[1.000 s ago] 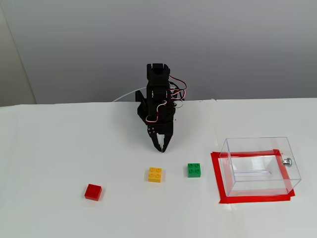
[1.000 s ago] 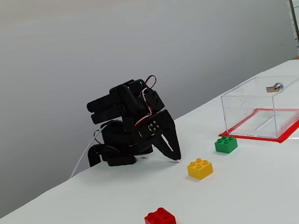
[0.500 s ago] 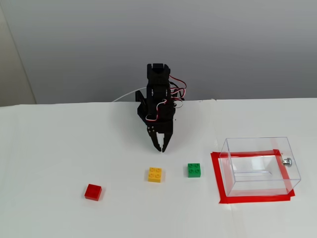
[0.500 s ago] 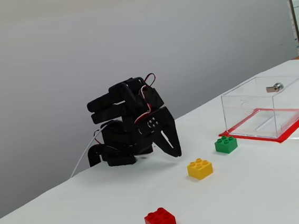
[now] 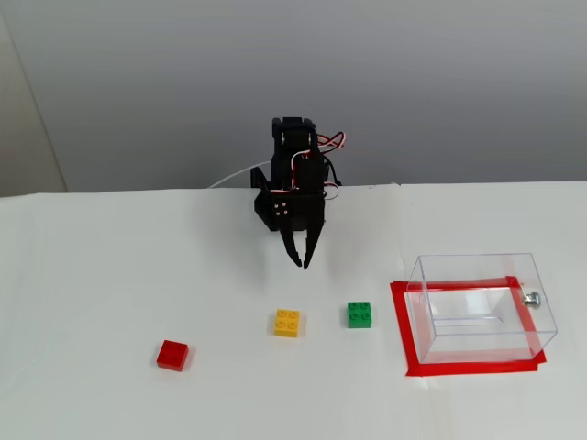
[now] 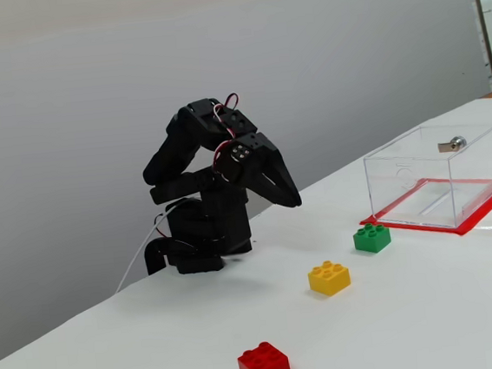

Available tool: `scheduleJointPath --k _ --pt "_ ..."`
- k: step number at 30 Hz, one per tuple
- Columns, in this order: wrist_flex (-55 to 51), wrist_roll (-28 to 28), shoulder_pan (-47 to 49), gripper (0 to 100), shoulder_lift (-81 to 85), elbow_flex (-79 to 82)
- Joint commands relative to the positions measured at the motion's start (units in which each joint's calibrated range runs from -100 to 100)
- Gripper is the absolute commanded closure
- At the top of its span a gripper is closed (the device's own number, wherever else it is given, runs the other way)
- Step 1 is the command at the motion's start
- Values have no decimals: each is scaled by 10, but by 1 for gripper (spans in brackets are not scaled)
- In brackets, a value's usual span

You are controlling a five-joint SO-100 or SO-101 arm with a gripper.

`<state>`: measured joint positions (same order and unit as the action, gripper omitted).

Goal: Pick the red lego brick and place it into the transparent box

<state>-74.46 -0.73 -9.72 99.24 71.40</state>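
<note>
1. Nothing is done yet: the red lego brick (image 5: 172, 355) (image 6: 264, 366) is sitting untouched on the white table (image 5: 83, 275), at the left end of the brick row in the front-facing fixed view.
2. The gripper (image 5: 300, 263) (image 6: 293, 199) is hanging in the air, folded back near the arm's base, well apart from the red brick; its jaws are looking closed or nearly so, and it is carrying nothing.
3. The yellow brick (image 5: 287, 323) (image 6: 329, 278) and the green brick (image 5: 359, 314) (image 6: 371, 237) are lying between the red brick and the transparent box (image 5: 481, 307) (image 6: 434, 177); both are non-targets.
4. The box is standing empty on a red tape outline (image 5: 402, 325) at the right, with its silver knob (image 5: 530, 298) facing away from the bricks.
5. Everything is remaining, by my judgement: reaching over to the red brick, opening, grasping, lifting, carrying past the other two bricks, releasing inside the box.
</note>
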Motion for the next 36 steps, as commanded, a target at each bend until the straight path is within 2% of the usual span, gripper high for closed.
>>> scheduleJointPath --k 1,9,18,26,31,36 --pt "-2 2 -4 99 -3 -55" --pt "-2 2 -5 99 -165 -167" --pt "12 1 -98 99 -386 -231" --pt "168 2 -194 99 -495 -235" --pt "200 4 -226 99 -561 -268" --pt "201 66 -236 99 -639 -312"
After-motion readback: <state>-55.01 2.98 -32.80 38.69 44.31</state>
